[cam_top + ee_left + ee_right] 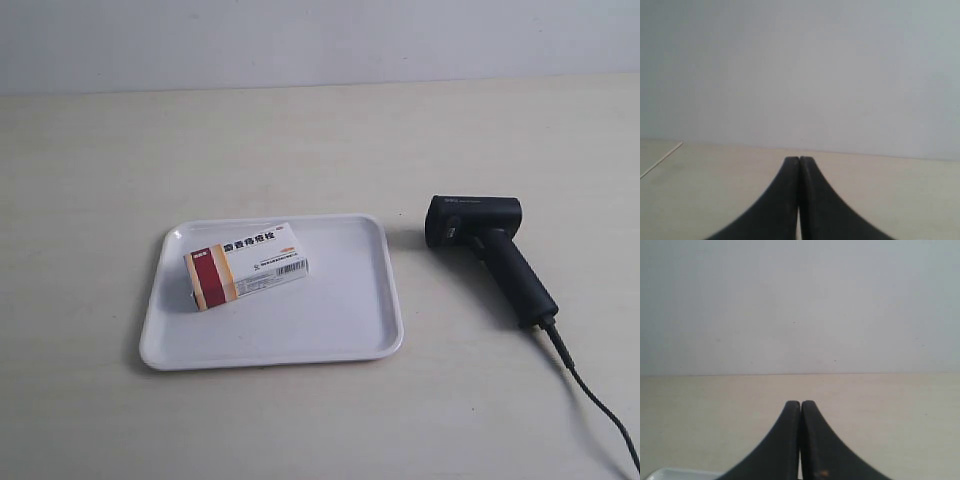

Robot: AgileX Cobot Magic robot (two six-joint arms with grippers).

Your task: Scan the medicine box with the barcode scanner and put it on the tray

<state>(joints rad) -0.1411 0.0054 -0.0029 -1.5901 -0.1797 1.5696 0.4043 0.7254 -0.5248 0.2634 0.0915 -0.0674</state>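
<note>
The medicine box, white with a dark red and tan end, lies flat inside the white tray in the exterior view. To the tray's right the black barcode scanner lies on its side on the table, its cable trailing toward the lower right corner. Neither arm shows in the exterior view. My left gripper is shut with nothing in it, over bare table. My right gripper is likewise shut and holds nothing; a corner of the tray shows beside it.
The beige table runs back to a pale wall. A thin pale line crosses the table in the left wrist view.
</note>
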